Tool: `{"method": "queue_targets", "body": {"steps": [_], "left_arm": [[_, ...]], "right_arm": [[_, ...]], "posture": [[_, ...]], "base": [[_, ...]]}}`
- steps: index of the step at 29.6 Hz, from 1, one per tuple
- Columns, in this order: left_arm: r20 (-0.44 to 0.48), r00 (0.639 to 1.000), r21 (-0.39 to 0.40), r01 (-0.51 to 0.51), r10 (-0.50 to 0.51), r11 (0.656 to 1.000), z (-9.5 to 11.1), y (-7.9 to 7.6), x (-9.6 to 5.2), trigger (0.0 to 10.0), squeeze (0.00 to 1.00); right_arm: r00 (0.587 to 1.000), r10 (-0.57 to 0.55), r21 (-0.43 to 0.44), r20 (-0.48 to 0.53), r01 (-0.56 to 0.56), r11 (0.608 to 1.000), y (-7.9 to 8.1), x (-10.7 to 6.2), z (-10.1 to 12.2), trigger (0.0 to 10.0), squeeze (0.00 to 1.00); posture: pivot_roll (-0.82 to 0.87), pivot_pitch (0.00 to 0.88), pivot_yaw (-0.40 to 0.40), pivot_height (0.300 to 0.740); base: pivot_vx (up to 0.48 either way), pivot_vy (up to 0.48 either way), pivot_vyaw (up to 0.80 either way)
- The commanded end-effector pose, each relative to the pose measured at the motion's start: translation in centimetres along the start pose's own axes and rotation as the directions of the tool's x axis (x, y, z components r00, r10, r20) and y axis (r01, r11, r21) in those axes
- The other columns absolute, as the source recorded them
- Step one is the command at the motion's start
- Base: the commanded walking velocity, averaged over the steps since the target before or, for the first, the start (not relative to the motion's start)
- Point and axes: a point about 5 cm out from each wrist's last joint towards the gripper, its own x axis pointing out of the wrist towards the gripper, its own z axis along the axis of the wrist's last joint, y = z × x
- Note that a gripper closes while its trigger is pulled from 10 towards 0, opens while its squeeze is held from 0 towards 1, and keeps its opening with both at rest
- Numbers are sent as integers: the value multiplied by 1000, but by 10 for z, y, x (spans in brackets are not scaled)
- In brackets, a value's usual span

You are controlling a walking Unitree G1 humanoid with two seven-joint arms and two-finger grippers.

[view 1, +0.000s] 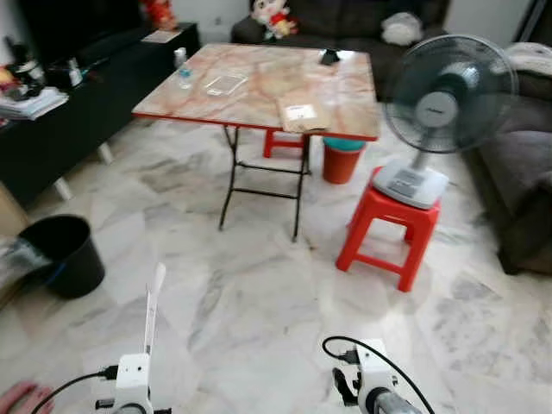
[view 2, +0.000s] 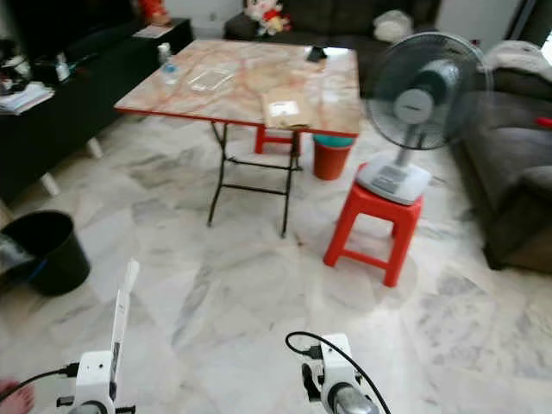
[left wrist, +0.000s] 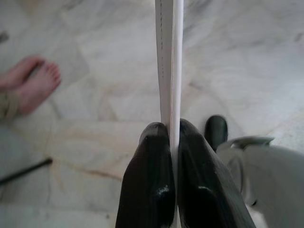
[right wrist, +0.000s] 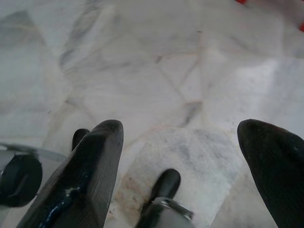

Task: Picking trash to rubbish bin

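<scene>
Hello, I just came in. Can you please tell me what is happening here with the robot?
The robot stands on a marble floor, tidying up trash. Its left gripper is shut on a flat white strip, held upright. Its right gripper is open and holds nothing. A black rubbish bin stands on the floor to the robot's left, and the strip is not in it yet. Ahead, a folding table carries a clear plastic container and a brown envelope. A person's bare foot is close by.

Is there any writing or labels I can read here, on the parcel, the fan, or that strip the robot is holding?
No text is readable.
Parcel: white label, print too blurred.
Fan: hub badge too small to read.
Bottle: label blurred.
White strip in the left pincer: seen edge-on, no print shows.
</scene>
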Motion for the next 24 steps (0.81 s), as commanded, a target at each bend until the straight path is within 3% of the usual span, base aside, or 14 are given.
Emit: {"method": "queue_targets", "body": {"steps": [1, 4, 13, 21, 24], "left_arm": [[-7, 1000, 15, -11, 11, 1000, 0, 1, 0, 10000, 0], [-12, 1000, 10, -12, 12, 1000, -2, 0, 0, 10000, 0], [-27, 999, 19, -37, 38, 999, -5, 1, -1, 10000, 0], [-39, 998, 36, -37, 38, 999, -10, 1, -2, 10000, 0], [-39, 999, 43, -36, 38, 998, -9, 1, -2, 10000, 0]], "right_arm": [[1000, 1, -3, -13, -1, 1000, 0, -1, -3, 10000, 0], [1000, -3, -4, -23, 3, 1000, -1, -1, -5, 10000, 0], [999, 32, -4, -16, -32, 999, 5, 0, -2, 10000, 0], [1000, 20, -17, -12, -20, 1000, 4, 0, -1, 10000, 0], [1000, 16, -32, -15, -16, 999, 3, 0, -3, 10000, 0]], "posture": [[-3, 34, -12, 740], [-7, 33, -11, 740], [-24, 26, -13, 740], [-30, 16, -4, 740], [-30, 10, 0, 740]], "base": [[0, 0, 788], [0, 0, 677], [0, 0, 0], [402, 0, 0], [480, 0, 627]]}}
